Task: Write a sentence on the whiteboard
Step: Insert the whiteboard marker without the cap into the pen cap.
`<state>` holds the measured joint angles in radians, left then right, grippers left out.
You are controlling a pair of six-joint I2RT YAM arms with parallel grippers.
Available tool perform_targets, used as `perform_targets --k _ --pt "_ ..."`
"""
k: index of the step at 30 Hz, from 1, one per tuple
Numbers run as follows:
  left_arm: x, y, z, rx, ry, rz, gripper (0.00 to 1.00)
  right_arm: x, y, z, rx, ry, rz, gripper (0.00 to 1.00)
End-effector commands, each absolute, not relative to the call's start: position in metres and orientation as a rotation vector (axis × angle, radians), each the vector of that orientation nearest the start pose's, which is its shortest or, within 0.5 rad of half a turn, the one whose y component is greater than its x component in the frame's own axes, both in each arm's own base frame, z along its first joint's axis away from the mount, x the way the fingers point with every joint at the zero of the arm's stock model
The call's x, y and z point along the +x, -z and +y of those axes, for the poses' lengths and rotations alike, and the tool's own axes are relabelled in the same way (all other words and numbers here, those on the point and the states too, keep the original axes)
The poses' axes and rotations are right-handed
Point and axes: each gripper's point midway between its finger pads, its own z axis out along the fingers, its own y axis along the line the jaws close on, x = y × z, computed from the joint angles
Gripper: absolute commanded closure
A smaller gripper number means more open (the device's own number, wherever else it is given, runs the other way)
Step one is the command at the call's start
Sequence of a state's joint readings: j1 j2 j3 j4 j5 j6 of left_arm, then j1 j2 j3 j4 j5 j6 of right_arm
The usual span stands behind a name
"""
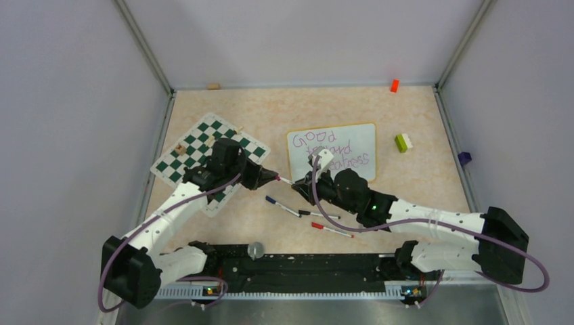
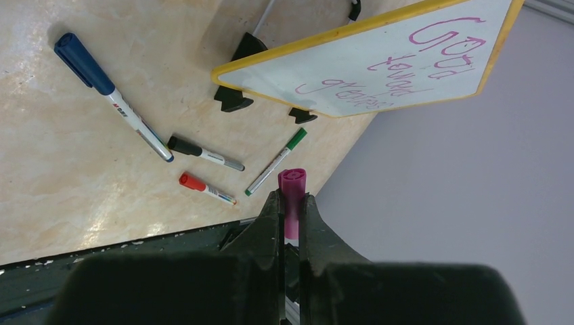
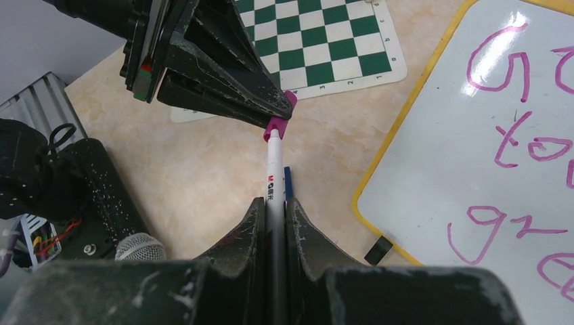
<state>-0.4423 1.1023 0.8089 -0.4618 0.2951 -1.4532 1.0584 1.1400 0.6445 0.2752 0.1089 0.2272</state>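
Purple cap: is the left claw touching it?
Touching. The left wrist view shows the purple cap pinched between the two fingers of the left gripper, with no gap on either side.

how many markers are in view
5. Four lie loose on the beige table: a blue-capped marker, a black-capped marker, a red-capped marker and a green-capped marker. The fifth, a white magenta-capped marker, is held between the left gripper and right gripper. Others may hide under the arms.

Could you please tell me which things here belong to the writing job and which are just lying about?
Job: whiteboard, sentence, purple marker, its cap.
Lying about: chessboard mat, blue marker, black marker, red marker, green marker, green-and-white block, orange block.
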Motion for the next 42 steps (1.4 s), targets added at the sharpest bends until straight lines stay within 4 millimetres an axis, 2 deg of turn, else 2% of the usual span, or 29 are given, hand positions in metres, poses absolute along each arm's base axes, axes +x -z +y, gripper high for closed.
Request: perform_targets --k 1,10,29,42 --pt "0.254 -0.188 -0.224 -1.107 1.225 2.36 1.0 0.199 -0.231 0.348 -0.658 -0.867 1.646 1.0" --pt "0.255 -0.183 -0.224 -1.128 1.234 2.351 1.0 0.193 -0.235 0.338 -0.658 -0.874 1.638 1.0" --pt "0.256 -0.187 -0.226 -1.111 1.258 2.344 1.0 0.196 -0.216 0.327 -0.642 -0.818 1.687 1.0" --pt "0.256 -0.19 -0.226 -1.105 1.258 2.343 1.0 0.194 -0.207 0.329 -0.658 -0.823 1.703 1.0"
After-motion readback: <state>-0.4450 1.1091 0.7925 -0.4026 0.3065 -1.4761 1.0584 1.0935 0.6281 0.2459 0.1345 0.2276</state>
